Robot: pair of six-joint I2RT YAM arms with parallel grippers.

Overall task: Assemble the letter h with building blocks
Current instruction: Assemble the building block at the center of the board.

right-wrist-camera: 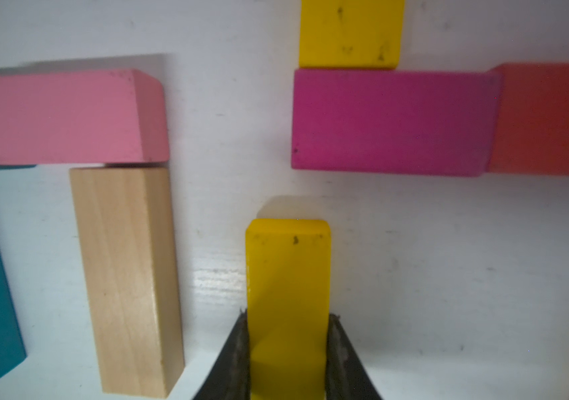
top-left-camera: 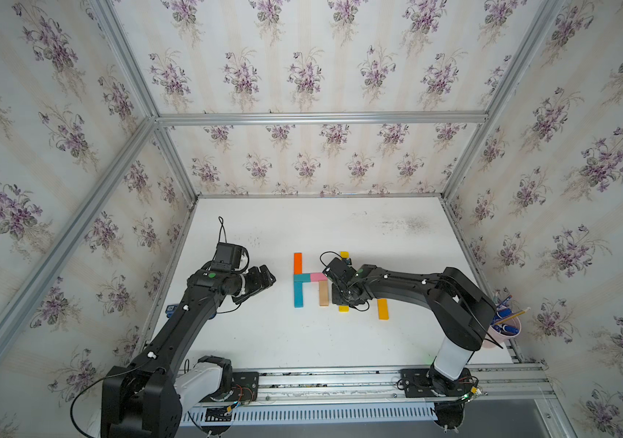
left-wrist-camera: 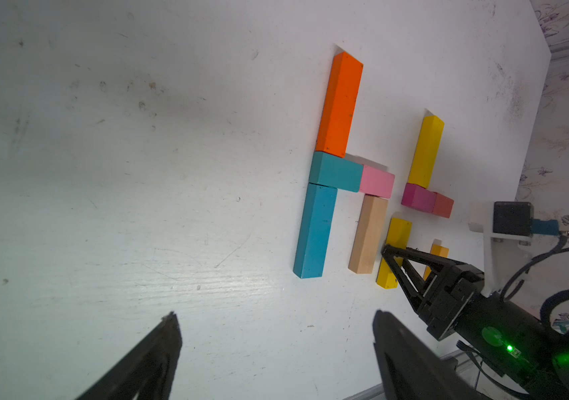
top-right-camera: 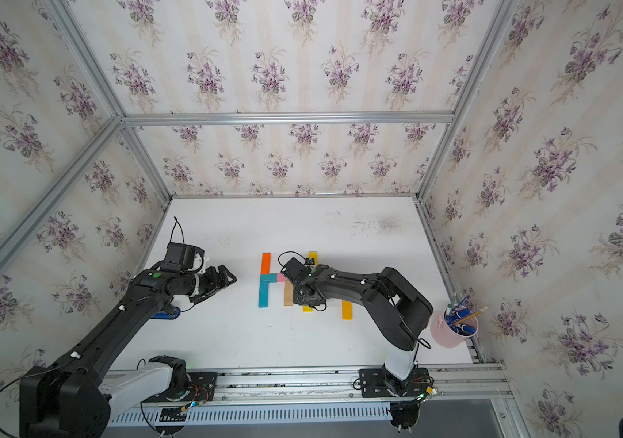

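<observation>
Already a teal-and-orange h (top-left-camera: 301,278) lies complete beside the magenta block (right-wrist-camera: 390,121). The right hand (right-wrist-camera: 288,318) clamps a yellow bar (right-wrist-camera: 288,270) just short of that block, not yet joined; the left hand (top-left-camera: 264,280) gapes empty, well apart.

Walls: pale striped wallpaper (top-left-camera: 302,76) with purple flower sprigs, on back and both sides. Aluminium frame (top-left-camera: 321,118) runs along wall edges and corners. Table (top-left-camera: 283,341): white, matte, scuffed; dark smudge (top-left-camera: 414,223) near back right. Metal rail (top-left-camera: 340,379) along front edge, white slotted duct (top-left-camera: 321,415) just beyond it. Pink cup (top-right-camera: 442,333) of pens at table's right edge. Light even, shadows soft.
</observation>
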